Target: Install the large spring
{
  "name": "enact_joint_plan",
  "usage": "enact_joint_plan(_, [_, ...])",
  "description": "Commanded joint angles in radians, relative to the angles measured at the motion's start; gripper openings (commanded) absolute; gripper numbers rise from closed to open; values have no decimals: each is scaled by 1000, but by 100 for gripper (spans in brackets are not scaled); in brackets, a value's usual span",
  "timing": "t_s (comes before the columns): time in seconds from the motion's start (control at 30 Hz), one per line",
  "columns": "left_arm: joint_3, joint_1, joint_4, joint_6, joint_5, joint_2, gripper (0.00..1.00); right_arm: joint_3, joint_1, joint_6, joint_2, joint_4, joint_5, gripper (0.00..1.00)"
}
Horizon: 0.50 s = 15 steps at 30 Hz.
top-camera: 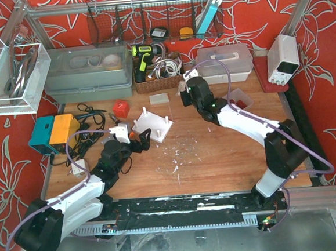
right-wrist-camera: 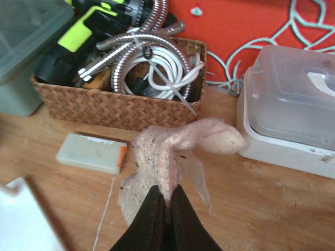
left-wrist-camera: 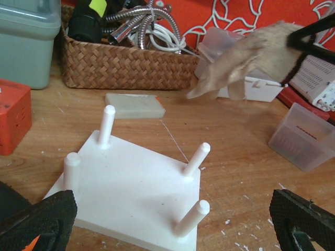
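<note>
A white base plate (top-camera: 152, 125) with four upright pegs lies on the wooden table and takes up the lower left and middle of the left wrist view (left-wrist-camera: 136, 188). My left gripper (top-camera: 135, 141) is open and empty at the plate's near edge, its fingers (left-wrist-camera: 36, 219) wide apart on either side of the plate. My right gripper (top-camera: 188, 92) is shut on a beige cloth (right-wrist-camera: 167, 151) and holds it above the table near the wicker basket (right-wrist-camera: 120, 107). The cloth also shows in the left wrist view (left-wrist-camera: 246, 57). I see no large spring that I can identify.
The basket (top-camera: 158, 74) holds metal hoses and cables. A small pale block (top-camera: 159, 98) lies between basket and plate. A red box (top-camera: 121, 109) is left of the plate. A small clear container (top-camera: 240, 99) and a white lidded box (top-camera: 224, 63) stand to the right.
</note>
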Motion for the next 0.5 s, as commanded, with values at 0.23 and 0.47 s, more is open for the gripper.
enact_joint_plan(0.23, [20,-3,26,12,15,-9,100,131,-33,35,264,49,26,0])
enact_joint_plan(0.47, [20,-3,30,11,11,2,100,137,-40,49,295,0,36,31])
